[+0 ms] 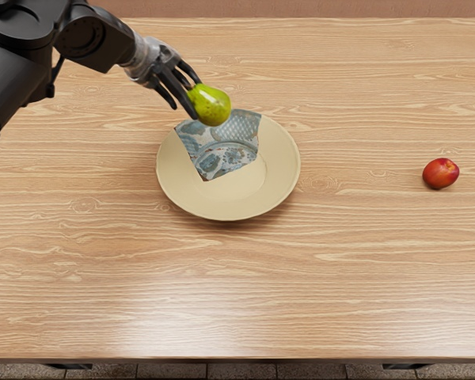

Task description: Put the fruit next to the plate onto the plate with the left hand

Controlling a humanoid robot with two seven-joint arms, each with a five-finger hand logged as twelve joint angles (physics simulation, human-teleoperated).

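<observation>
Green-yellow and smooth, the pear sits in the grip of my left hand, pinched between the dark fingers from its upper-left side. It hangs at the far-left rim of the plate, over the corner of the patterned patch that covers part of the dish. I cannot tell how high above the rim it is.

I judge the carry nearly done, with the set-down left. To do it well, I want the pear further over the plate's middle before I lower it, because a round fruit let go at the rim could roll off onto the counter. I bring it down until its underside rests on the dish, and only then ease my grip. My fingers should open outward and up, away from the fruit, so they do not nudge it as I draw back toward the left.

A red fruit lies well apart on the right of the counter, nowhere near the plate, and I leave it alone.
</observation>
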